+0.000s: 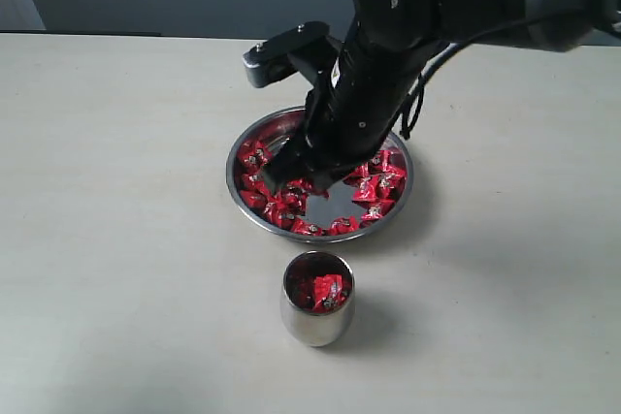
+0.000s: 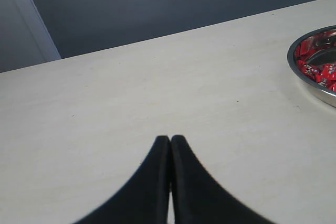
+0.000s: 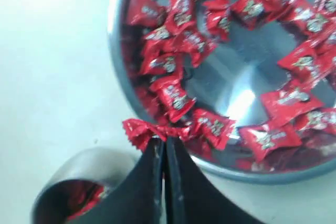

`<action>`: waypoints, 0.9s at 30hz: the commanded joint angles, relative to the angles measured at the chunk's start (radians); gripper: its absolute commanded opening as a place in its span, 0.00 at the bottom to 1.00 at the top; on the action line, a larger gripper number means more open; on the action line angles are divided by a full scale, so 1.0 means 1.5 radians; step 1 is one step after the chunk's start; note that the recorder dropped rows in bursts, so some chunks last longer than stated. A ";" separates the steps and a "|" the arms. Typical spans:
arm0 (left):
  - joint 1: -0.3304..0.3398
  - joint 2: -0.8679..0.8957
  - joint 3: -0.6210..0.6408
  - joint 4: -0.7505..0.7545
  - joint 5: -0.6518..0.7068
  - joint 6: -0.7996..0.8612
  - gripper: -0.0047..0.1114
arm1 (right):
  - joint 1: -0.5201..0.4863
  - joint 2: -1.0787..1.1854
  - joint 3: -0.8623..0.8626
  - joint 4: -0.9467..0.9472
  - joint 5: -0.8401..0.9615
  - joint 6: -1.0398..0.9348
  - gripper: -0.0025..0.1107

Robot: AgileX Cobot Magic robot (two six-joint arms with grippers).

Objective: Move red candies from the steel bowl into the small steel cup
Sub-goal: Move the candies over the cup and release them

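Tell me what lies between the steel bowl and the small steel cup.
Only a narrow bare strip of table, shown in the exterior view.

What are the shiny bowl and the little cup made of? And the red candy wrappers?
The bowl and cup look like polished metal, probably steel: silvery and mirror-like, reflecting the candies. Their wrappers look like glossy red foil or plastic film, crinkly with flared ends; I can't tell which.

High exterior, close wrists, shared bowl (image 1: pixel 233 176)
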 commanded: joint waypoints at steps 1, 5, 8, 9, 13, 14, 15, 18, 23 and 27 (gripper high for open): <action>0.000 -0.003 -0.001 0.000 -0.005 -0.004 0.04 | 0.034 -0.059 0.069 0.018 0.008 -0.006 0.02; 0.000 -0.003 -0.001 0.000 -0.005 -0.004 0.04 | 0.039 -0.078 0.119 0.035 0.008 -0.006 0.02; 0.000 -0.003 -0.001 0.000 -0.005 -0.004 0.04 | 0.039 -0.079 0.144 0.035 0.002 -0.008 0.02; 0.000 -0.003 -0.001 0.000 -0.005 -0.004 0.04 | 0.039 -0.079 0.148 0.039 0.000 -0.013 0.02; 0.000 -0.003 -0.001 0.000 -0.005 -0.004 0.04 | 0.039 -0.079 0.156 0.077 0.000 -0.051 0.02; 0.000 -0.003 -0.001 0.000 -0.005 -0.004 0.04 | 0.039 -0.079 0.156 0.087 -0.001 -0.061 0.02; 0.000 -0.003 -0.001 0.000 -0.005 -0.004 0.04 | 0.039 -0.079 0.156 0.093 -0.005 -0.066 0.02; 0.000 -0.003 -0.001 0.000 -0.005 -0.004 0.04 | 0.039 -0.079 0.156 0.096 -0.006 -0.076 0.04; 0.000 -0.003 -0.001 0.000 -0.005 -0.004 0.04 | 0.039 -0.079 0.156 0.112 0.013 -0.115 0.27; 0.000 -0.003 -0.001 0.000 -0.005 -0.004 0.04 | 0.039 -0.079 0.156 0.122 0.013 -0.128 0.33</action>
